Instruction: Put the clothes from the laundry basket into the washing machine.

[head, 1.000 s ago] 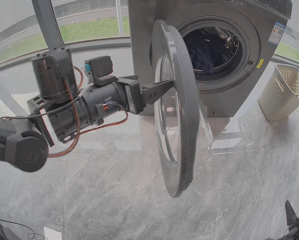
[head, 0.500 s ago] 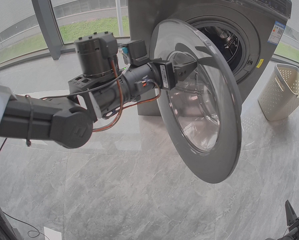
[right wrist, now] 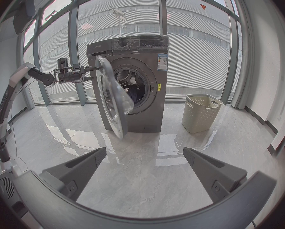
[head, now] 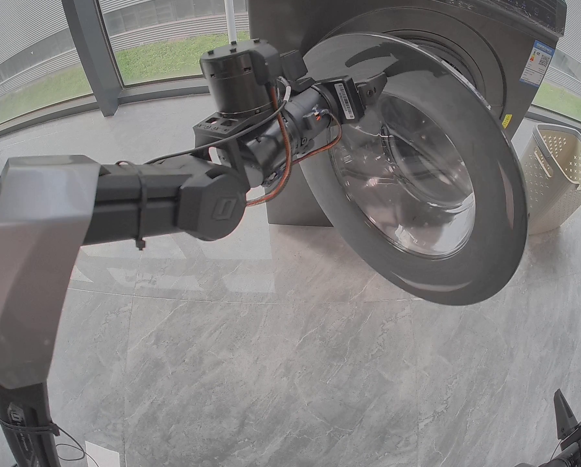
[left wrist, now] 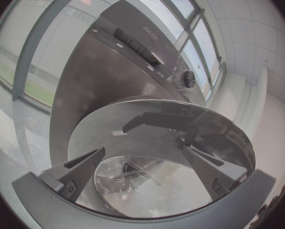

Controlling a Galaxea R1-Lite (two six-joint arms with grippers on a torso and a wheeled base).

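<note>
My L gripper (head: 376, 87) is left of the door (head: 446, 183), up by its top edge. Its fingers (left wrist: 85, 166) are wide apart and hold nothing. The tips look pressed on the door's shiny face, but I can't tell for sure if they touch.

The door is big and round, w/ a grey rim and a clear bowl in the middle. It's hard, smooth and prob slippery, so I'd push flat on the rim, not the bowl. It hangs half open across the hole of the washing machine (head: 284, 14), a grey metal box that looks hard and heavy.

Inside the drum lie dark blue clothes (right wrist: 133, 94). They look soft, floppy and light, and they won't break. They would sag and drag, so I'd pinch deep into the middle of a bunch, not a thin edge.

Right of the machine, near it but apart, the laundry basket (head: 559, 173) stands on the floor (head: 271, 371). It's pale plastic w/ lots of little holes and round corners. It's stiff but light, so it could slide on the shiny stone. No cloth pokes over its rim; I can't see the bottom.

My R gripper (right wrist: 144, 151) is near and low on the right, well apart from it all. Its fingers are spread and hold nothing.
</note>
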